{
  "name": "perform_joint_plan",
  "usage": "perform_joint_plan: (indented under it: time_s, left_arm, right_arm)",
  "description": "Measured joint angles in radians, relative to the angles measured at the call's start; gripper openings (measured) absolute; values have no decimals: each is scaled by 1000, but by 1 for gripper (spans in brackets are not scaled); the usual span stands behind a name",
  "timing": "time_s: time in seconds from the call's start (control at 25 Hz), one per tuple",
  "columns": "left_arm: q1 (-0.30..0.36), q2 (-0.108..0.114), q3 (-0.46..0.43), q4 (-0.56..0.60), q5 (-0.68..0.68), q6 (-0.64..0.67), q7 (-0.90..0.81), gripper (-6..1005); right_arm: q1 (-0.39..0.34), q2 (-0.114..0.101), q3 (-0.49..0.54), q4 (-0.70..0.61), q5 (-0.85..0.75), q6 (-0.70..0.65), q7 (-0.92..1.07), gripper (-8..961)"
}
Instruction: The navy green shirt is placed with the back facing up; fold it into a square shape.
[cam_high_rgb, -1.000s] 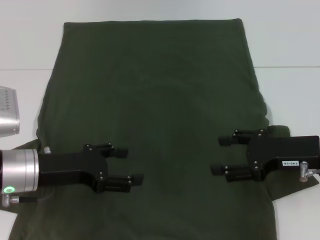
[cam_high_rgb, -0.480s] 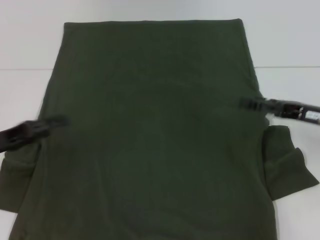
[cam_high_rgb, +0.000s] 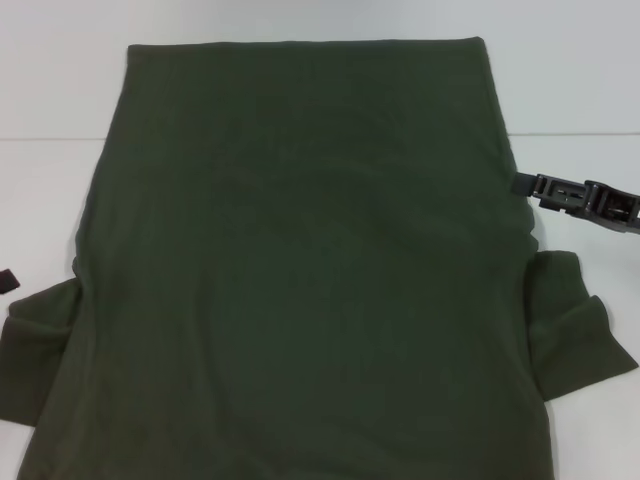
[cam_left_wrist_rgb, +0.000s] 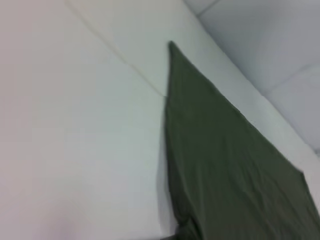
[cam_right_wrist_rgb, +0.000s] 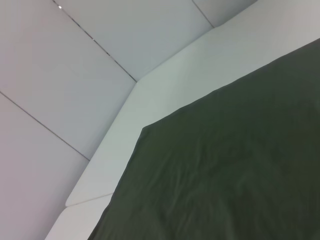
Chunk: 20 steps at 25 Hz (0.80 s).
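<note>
You've got the navy green shirt spread flat on the white table, plain side up. Right gripper sits at its right edge, left gripper barely peeks in; can't tell either grip.

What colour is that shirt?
Plain dark olive green shirt, no print showing; clearest in the head view.

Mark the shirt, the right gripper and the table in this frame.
navy green shirt (cam_high_rgb: 300, 260): head view, middle of the plain back panel.
right gripper (cam_high_rgb: 535, 185): head view, fingertips at the shirt's right edge.
table (cam_high_rgb: 580, 90): head view, bare white surface right of the shirt.
</note>
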Motion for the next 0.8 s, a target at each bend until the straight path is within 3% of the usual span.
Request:
perform_joint_plan:
  time_s: [0.08, 0.2, 0.48, 0.8]
  left_arm:
    - [1, -10, 6, -10, -5, -10, 152, 901]
    - [2, -15, 11, -27, 1, -32, 207, 901]
    - [3, -15, 21, -52, 14, -79, 235, 900]
    - [4, -18, 90, -90, 16, -129, 245, 899]
  right_arm:
    - [3, 0, 3, 1, 0, 1, -2, 856]
    - [3, 0, 4, 1, 1, 1, -2, 856]
    - [3, 2, 5, 1, 2, 2, -2, 856]
    - [-6, 1, 6, 1, 2, 4, -2, 855]
